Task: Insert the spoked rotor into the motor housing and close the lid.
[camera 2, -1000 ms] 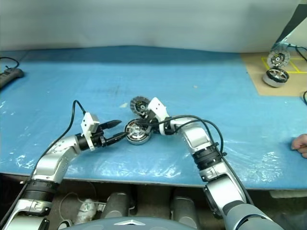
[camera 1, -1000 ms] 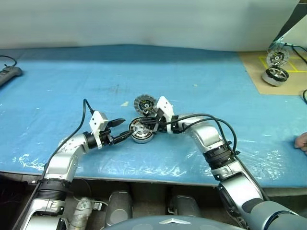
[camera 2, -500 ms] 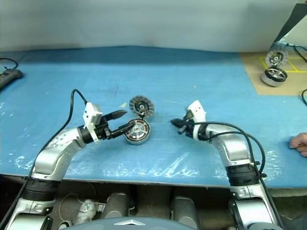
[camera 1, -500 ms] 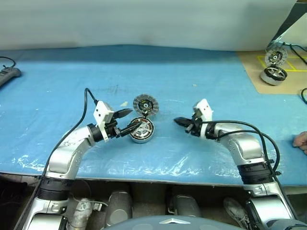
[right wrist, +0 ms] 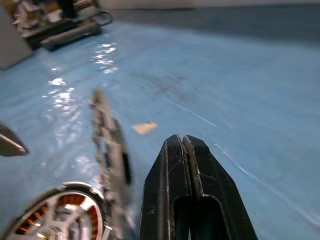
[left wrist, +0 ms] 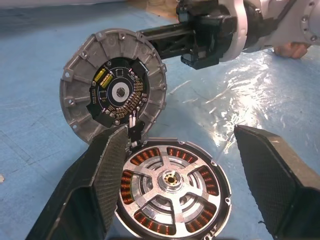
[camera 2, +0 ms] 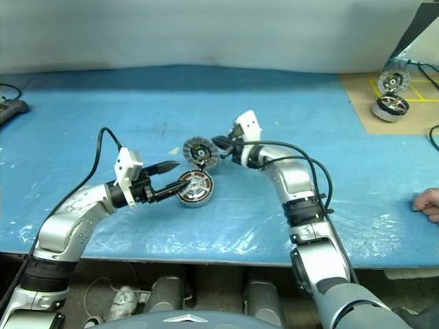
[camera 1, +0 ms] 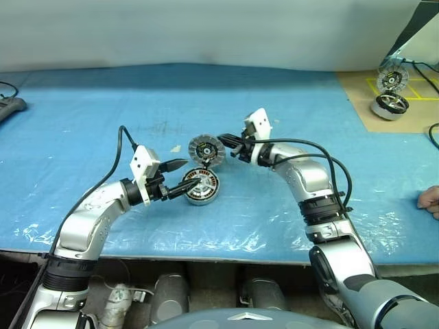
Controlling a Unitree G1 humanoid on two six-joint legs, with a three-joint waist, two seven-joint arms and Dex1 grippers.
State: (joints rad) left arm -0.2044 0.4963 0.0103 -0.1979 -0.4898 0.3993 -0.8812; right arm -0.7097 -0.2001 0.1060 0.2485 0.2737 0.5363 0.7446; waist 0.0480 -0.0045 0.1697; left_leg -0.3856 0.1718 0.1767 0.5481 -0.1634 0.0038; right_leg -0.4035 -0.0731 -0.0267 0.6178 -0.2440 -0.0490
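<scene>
Landmark is the squat round silver-grey metal motor housing (camera 1: 202, 186), lying on the blue plastic-covered table (camera 1: 103, 123).

Biggest risk: the round grey ribbed lid (camera 1: 206, 149) with its dark centre stands open on edge at the housing's far rim, and the closed right gripper (camera 1: 225, 142) sits just beside its right edge. A push from that side could slam the lid down hard, or tip it the wrong way off the rim. It could also shove the whole housing, since the left gripper (camera 1: 180, 177) only straddles the housing and does not clamp it.

Second risk: the shiny silver spoked rotor (left wrist: 170, 179) looks already seated inside the housing's ring of copper windings. If it sits tilted, the lid would jam on it; tilt cannot be judged here.

Smaller risk: the left gripper's fingers (left wrist: 97, 185) flank the housing's opening, one near the lid's hinge side. A falling lid could land on a fingertip instead of the rim.

Pose: the left arm reaches in from the housing's left, gripper about level, fingers spread wide, nothing held. The right arm bends in from the right and beyond the housing, gripper pointing left toward the lid. Its fingers (right wrist: 185, 170) are pressed together and empty.
</scene>
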